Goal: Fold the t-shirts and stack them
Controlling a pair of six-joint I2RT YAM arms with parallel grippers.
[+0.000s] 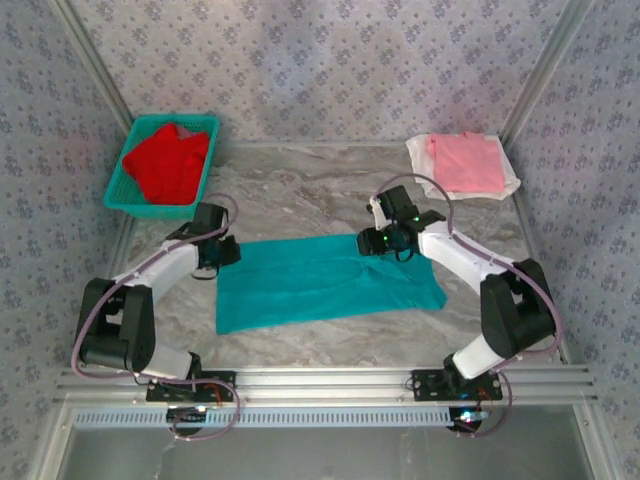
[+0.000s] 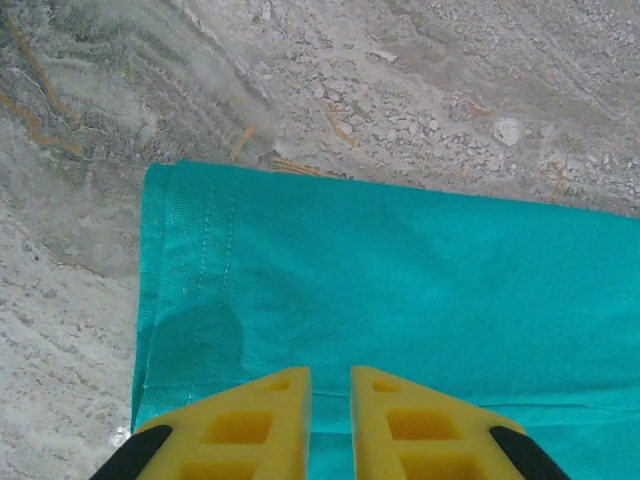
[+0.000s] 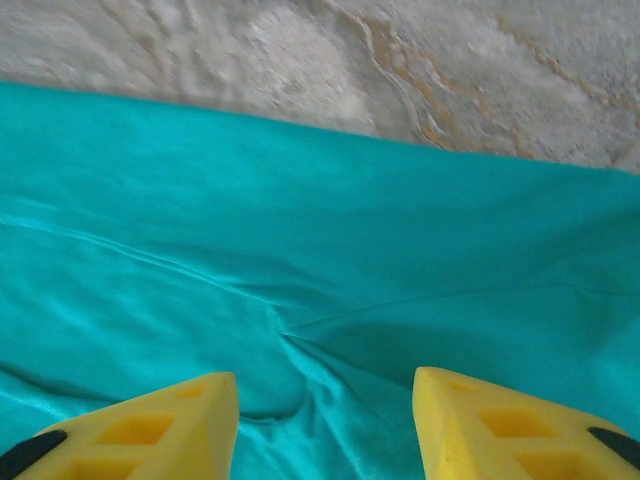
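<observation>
A teal t-shirt (image 1: 330, 282) lies folded into a long band across the middle of the table. My left gripper (image 1: 222, 250) hovers over its left end; in the left wrist view the yellow fingers (image 2: 330, 372) stand a narrow gap apart above the flat cloth (image 2: 400, 280), gripping nothing. My right gripper (image 1: 372, 243) is at the band's far edge, right of centre. Its jaws (image 3: 322, 376) are open wide over a small pucker in the cloth (image 3: 300, 220). A red t-shirt (image 1: 165, 160) fills the basket. A pink t-shirt (image 1: 468, 163) lies folded on a white one (image 1: 420, 152).
The teal mesh basket (image 1: 122, 192) stands at the back left. The pink and white pile sits at the back right corner. Patterned walls with metal posts close in three sides. Bare marble tabletop (image 1: 300, 190) lies between the basket and the pile.
</observation>
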